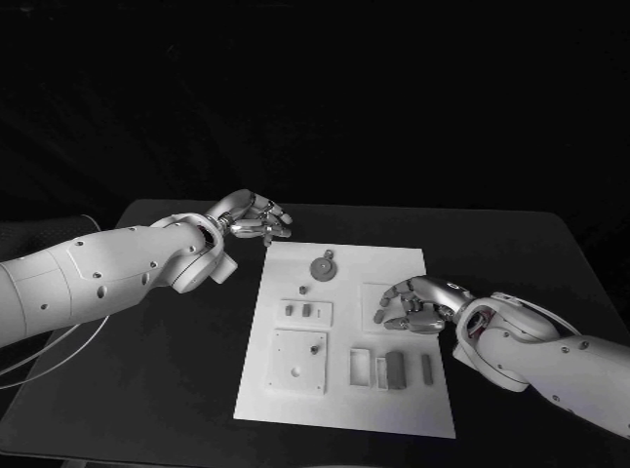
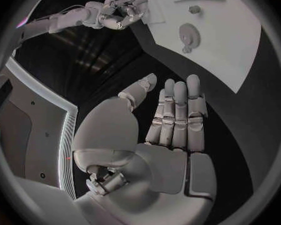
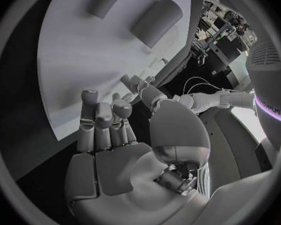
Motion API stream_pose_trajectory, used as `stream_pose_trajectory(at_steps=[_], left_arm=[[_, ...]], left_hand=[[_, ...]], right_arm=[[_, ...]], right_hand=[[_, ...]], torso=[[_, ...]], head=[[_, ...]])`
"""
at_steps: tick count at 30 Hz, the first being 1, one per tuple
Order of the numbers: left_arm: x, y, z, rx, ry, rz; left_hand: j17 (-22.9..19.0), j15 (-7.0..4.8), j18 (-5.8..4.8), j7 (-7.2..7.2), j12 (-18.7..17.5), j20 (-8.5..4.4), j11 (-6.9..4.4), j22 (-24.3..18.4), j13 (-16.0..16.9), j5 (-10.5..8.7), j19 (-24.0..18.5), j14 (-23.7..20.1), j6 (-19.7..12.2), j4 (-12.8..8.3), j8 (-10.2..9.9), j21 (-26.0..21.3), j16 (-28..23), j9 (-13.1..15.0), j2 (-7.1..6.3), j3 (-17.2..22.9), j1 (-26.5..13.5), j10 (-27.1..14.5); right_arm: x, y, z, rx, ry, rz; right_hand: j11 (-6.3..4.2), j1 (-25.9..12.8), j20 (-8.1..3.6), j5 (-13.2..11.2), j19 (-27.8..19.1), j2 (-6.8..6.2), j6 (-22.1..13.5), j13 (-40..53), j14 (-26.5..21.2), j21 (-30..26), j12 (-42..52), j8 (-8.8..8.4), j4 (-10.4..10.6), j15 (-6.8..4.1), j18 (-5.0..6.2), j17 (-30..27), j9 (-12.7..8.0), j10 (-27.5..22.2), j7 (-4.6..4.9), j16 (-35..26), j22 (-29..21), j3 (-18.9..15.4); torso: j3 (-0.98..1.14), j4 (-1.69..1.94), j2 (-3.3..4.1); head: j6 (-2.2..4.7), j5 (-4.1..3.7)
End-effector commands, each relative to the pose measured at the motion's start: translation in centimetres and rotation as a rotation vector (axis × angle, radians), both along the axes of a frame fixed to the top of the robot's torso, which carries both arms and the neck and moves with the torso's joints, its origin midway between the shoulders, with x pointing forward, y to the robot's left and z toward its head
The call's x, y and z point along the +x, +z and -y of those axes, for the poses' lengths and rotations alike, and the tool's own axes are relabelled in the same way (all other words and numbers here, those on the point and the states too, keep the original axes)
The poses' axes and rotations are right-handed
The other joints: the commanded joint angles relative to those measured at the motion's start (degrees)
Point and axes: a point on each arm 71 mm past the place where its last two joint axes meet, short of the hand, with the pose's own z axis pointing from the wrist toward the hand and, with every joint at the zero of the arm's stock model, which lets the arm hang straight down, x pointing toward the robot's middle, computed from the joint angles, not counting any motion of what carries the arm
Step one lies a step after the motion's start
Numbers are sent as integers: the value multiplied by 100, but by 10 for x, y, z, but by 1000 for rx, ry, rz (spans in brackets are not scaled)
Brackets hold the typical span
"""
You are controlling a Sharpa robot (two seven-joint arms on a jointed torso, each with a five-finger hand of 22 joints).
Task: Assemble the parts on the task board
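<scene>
Head view: the white board (image 1: 346, 380) sits mid-table with small grey parts (image 1: 388, 369) lying on it, plus a round one (image 1: 324, 265) near the far end. The left hand (image 1: 252, 218) hovers off the board's far left corner, and the right hand (image 1: 416, 304) hangs over its right side, fingers curled.

Left wrist view: the left hand (image 2: 172, 130) has partly bent fingers and holds nothing.

Right wrist view: the right hand (image 3: 115, 135) is loosely curled and also holds nothing.

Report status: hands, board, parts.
Left hand partly open, off the board's far corner. Right hand over board, grip unclear. Round part on board. Nothing in the way.
</scene>
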Motion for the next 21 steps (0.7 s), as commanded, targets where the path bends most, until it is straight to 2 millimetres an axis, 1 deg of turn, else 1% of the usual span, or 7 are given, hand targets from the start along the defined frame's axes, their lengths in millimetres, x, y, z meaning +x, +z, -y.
stream_pose_trajectory(at_steps=[1,7,10,13,16,19,21], left_arm=[[0,1,2,-5,-6,9],[0,1,1,-5,-5,9],[0,1,2,-5,-7,8],[0,1,1,-3,-4,7],[0,1,1,-1,-3,1],[0,0,1,0,-3,-1],[0,0,1,0,-3,-1]], left_hand=[[10,3,119,48,-27,-7,-27,10,-1,-18,27,30,8,10,22,-26,0,-7,-4,-20,55,25],[11,3,119,48,-27,-7,-27,11,0,-18,28,31,8,11,23,-26,0,-7,-3,-20,55,26],[13,3,120,47,-27,-7,-27,12,0,-18,28,31,8,12,24,-26,0,-8,-3,-20,55,26],[14,3,120,47,-27,-8,-27,12,0,-18,28,31,8,12,25,-26,0,-8,-2,-20,55,27],[14,3,120,47,-27,-8,-27,13,0,-18,29,31,9,12,25,-26,0,-8,-2,-20,55,27],[15,3,119,47,-28,-7,-27,14,0,-19,29,31,9,14,26,-26,0,-8,-1,-21,53,27],[15,3,119,47,-28,-7,-27,14,0,-19,29,31,9,14,26,-26,0,-8,-1,-21,52,28]], right_arm=[[-3,-2,-6,-5,37,0],[-4,-3,-10,3,45,8],[-4,-3,-13,3,52,12],[-4,-2,-15,4,56,15],[-5,-2,-16,4,59,16],[-5,-3,-16,2,60,18],[-5,-3,-16,2,60,18]], right_hand=[[27,76,-11,30,-18,34,-28,-5,-10,7,29,20,3,11,82,-2,-5,-9,66,35,99,-52],[-6,171,-15,46,-18,109,89,-8,-6,16,51,98,-3,-18,82,-1,11,0,31,49,102,-76],[-42,254,-18,38,-21,178,214,-16,-1,22,59,177,-6,-51,82,-4,30,17,-8,55,104,-83],[-71,301,-19,27,-21,211,302,-26,5,28,61,231,-7,-78,82,-6,42,36,-38,60,105,-95],[-91,325,-20,24,-20,241,364,-33,11,32,61,268,-5,-96,82,-9,51,53,-60,62,105,-100],[-122,349,-21,10,-17,313,473,-43,20,36,57,331,-6,-123,82,-12,71,71,-93,63,104,-95],[-140,361,-22,-2,-17,336,519,-48,23,38,55,357,-6,-139,82,-15,79,82,-111,63,104,-93]], torso=[[1,0,-1],[3,1,0],[1,1,-2],[-3,2,-2],[-1,0,-3],[0,1,-2],[0,1,-2]], head=[[-9,7],[-15,8],[-16,8],[-1,5],[4,7],[8,15],[8,15]])
